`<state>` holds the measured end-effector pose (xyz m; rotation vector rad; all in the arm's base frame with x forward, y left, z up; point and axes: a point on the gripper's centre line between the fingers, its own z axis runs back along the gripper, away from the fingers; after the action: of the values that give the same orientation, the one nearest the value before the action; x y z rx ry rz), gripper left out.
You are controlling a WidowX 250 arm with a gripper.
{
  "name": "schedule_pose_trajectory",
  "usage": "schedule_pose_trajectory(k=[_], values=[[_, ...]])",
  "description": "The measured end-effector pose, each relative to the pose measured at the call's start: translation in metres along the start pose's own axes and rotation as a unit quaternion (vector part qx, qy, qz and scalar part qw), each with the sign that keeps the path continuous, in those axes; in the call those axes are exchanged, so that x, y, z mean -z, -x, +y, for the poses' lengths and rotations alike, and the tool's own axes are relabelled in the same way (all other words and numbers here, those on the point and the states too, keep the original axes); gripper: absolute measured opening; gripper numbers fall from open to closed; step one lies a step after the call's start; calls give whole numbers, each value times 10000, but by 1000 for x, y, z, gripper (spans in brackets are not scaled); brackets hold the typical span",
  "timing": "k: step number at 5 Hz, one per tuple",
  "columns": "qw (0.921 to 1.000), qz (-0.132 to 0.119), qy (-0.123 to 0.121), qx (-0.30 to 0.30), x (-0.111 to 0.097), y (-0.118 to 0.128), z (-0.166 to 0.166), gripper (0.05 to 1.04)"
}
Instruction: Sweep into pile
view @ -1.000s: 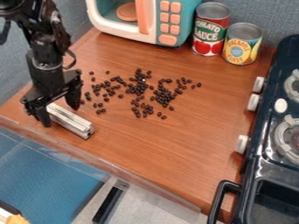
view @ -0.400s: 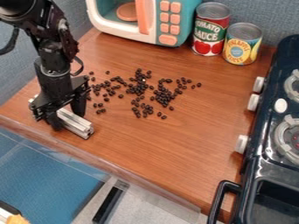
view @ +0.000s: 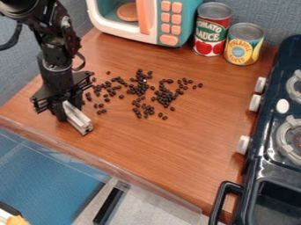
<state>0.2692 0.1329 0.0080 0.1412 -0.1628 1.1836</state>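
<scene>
In the camera view, the tool (view: 68, 110) is at nine o'clock on the wooden surface (view: 170, 149), closed on a silvery bar (view: 78, 120) whose free end points to five o'clock. Dark beans (view: 140, 89) lie scattered toward two o'clock from it.

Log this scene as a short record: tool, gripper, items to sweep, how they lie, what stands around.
Tool: pale metal bar, slanting on the wooden counter
Gripper: black gripper, at the left, closed around the bar
Items: many small dark beans
Spread: loose scatter, denser in the middle, no single pile
Behind: toy microwave, red can, yellow can
Right side: toy stove
</scene>
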Motion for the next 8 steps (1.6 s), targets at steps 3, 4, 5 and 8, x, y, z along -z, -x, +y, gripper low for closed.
schedule_pose_trajectory(k=[3, 4, 5, 8], values=[[9953, 170, -451, 834, 6, -8, -23, 385], [9920, 187, -546, 1124, 7, -7, -31, 385], [9873, 237, -585, 1458, 6, -6, -36, 385], [9629, 310, -369, 2654, 2, 20, -58, 384]])
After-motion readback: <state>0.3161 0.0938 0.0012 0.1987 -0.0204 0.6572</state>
